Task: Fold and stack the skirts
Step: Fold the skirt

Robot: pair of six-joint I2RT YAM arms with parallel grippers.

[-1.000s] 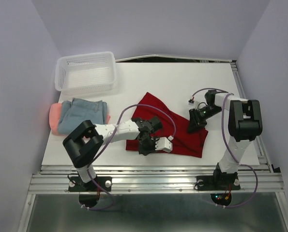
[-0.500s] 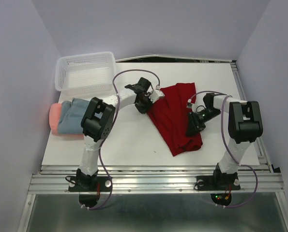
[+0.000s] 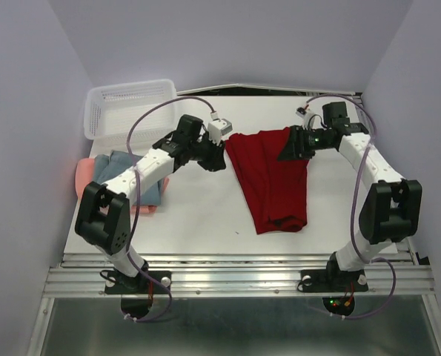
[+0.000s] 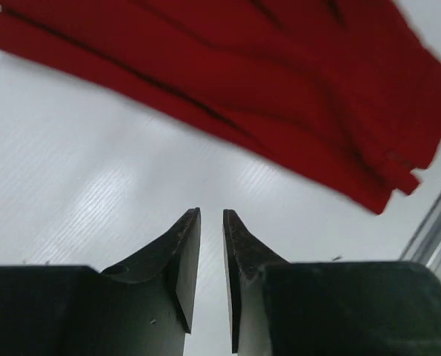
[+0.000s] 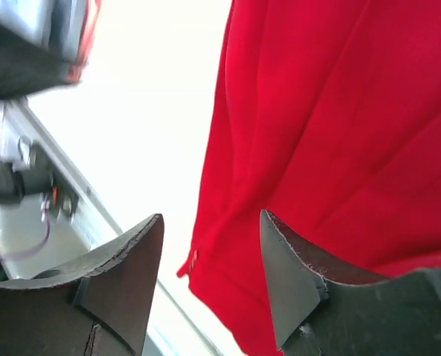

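Observation:
The dark red skirt (image 3: 270,182) lies flat and lengthwise in the middle of the table, its wider end at the far side. My left gripper (image 3: 221,158) hovers just off its far left corner, jaws a narrow gap apart with only bare table between them (image 4: 211,211). At the far right corner my right gripper (image 3: 287,147) stands open above the red cloth (image 5: 331,111), holding nothing (image 5: 211,215). The blue-grey skirt (image 3: 110,167) rests folded on the salmon-pink skirt (image 3: 83,176) at the left edge, partly hidden by my left arm.
A white mesh basket (image 3: 131,86) stands at the far left corner, just behind the folded pile. Metal rails (image 3: 235,263) run along the table's near edge. Purple walls close in on both sides.
Both grippers have gone to the far side and let go of the red skirt, their jaws now apart. The skirt has been turned lengthwise and straightened.

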